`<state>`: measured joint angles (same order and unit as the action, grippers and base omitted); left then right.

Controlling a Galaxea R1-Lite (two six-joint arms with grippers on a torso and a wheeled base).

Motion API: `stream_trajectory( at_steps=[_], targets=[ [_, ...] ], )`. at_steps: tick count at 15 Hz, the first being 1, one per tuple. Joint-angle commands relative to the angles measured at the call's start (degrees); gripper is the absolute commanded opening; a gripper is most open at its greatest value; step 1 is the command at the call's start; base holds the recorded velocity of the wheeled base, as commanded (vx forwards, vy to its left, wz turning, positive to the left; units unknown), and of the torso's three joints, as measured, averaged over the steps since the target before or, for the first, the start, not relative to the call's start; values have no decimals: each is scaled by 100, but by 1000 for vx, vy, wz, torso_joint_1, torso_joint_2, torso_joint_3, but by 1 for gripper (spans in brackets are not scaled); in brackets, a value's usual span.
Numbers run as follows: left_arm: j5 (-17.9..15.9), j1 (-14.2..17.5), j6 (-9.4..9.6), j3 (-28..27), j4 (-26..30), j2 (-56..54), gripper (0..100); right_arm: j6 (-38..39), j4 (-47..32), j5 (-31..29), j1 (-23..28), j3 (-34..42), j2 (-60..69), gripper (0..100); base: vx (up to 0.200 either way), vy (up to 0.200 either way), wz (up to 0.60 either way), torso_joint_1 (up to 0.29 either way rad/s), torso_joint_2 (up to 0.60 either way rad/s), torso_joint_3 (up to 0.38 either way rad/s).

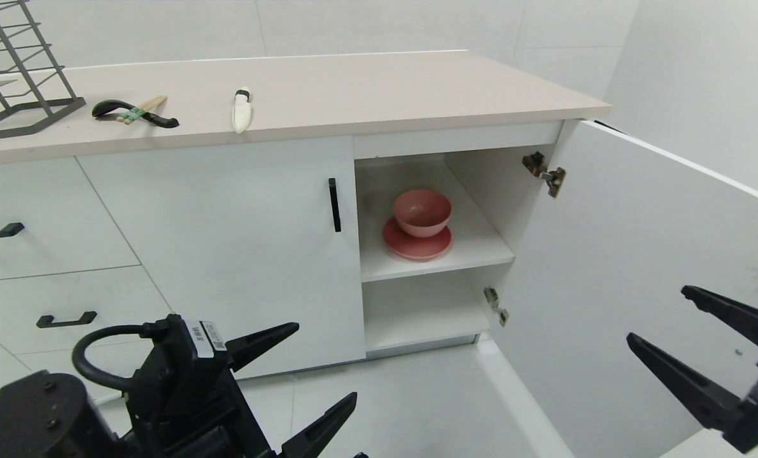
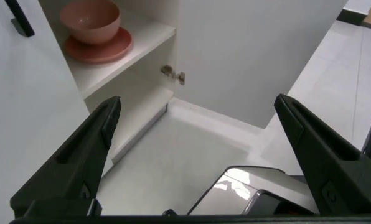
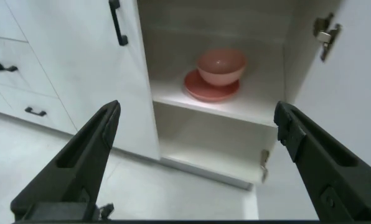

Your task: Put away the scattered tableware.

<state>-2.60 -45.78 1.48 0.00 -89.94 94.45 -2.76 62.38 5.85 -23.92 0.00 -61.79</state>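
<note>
While a salmon-pink round bowl (image 1: 421,211) stands on a matching flat pink plate (image 1: 417,245) on the upper shelf (image 1: 480,254) of the open white cabinet, three loose pieces lie out on the pale beige surface (image 1: 385,89) above. A slim white spoon-like utensil with a dark band near its far end (image 1: 242,111) rests close to the front edge, its long axis running roughly front to back, away from the robot. Well to its left lie a black curved-handled ladle (image 1: 108,108) and a banded pair of light wooden chopsticks (image 1: 142,109), touching or crossing each other, both stretched more or less along the front edge. A dark wire rack (image 1: 16,70) stands at the far left corner.

Those pieces look like what is left of the job. All three lie above and to the left of the left pincer (image 1: 324,362), which hangs low before the closed cabinet door with the black bar handle (image 1: 334,203), jaws spread wide and holding nothing. The right pincer (image 1: 657,315), likewise spread and empty, sits by the swung-open white door (image 1: 639,242), well apart from the utensils. The left arm is therefore the nearer one; for the white utensil it would probably need to rise and close across the narrow width, at right angles to that front-to-back axis.
</note>
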Motion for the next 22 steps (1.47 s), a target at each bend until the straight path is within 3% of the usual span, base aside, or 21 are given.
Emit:
stream_trajectory(
  at_steps=[1,2,4,6,7,8,9,10,11,13,16,17,19,22],
  targets=[
    [5,253,37,0,-6,-59,100,-419,-1975,-75,186,-35,2629,100,0,0,0,0,0,0],
    [14,737,46,0,-6,-76,100,-577,-3012,-225,1029,-105,3710,100,0,0,0,0,0,0],
    [22,1123,28,0,-6,-296,100,-577,-3452,-198,1785,-237,4422,100,0,0,0,0,0,0],
    [137,1414,-7,0,-6,-656,100,-559,-3803,-102,2137,-220,5019,100,0,0,0,0,0,0],
    [558,1616,-51,0,-6,-955,100,-551,-4322,-58,2269,-237,5555,100,0,0,0,0,0,0],
    [1332,1712,-68,0,-6,-1263,100,-559,-4972,-14,2383,-193,6135,100,0,0,0,0,0,0],
    [1947,1712,-68,0,-6,-1474,100,-551,-5113,-40,2401,-53,6179,100,0,0,0,0,0,0],
    [2422,1712,-68,0,135,-1755,100,-445,-5139,-40,2401,0,6179,100,0,0,0,0,0,0],
    [2598,1712,-77,0,399,-2036,100,-278,-5262,-31,2401,0,6179,100,0,0,0,0,0,0],
    [2598,1704,-200,0,1242,-3091,100,-155,-6097,-49,2401,0,6179,100,0,0,0,0,0,0],
    [2562,1730,-200,0,3132,-4980,100,144,-6264,-207,2401,-9,6179,100,0,0,0,0,0,0],
    [2562,1888,-218,0,4125,-5640,100,152,-6264,-225,2401,-9,6179,100,0,0,0,0,0,0],
    [2536,2582,-209,0,5417,-6519,100,188,-6264,-234,2401,-9,6179,100,0,0,0,0,0,0],
    [2518,3514,-156,0,6129,-7626,100,170,-6264,-234,2409,-9,6179,100,0,0,0,0,0,0]
  ],
)
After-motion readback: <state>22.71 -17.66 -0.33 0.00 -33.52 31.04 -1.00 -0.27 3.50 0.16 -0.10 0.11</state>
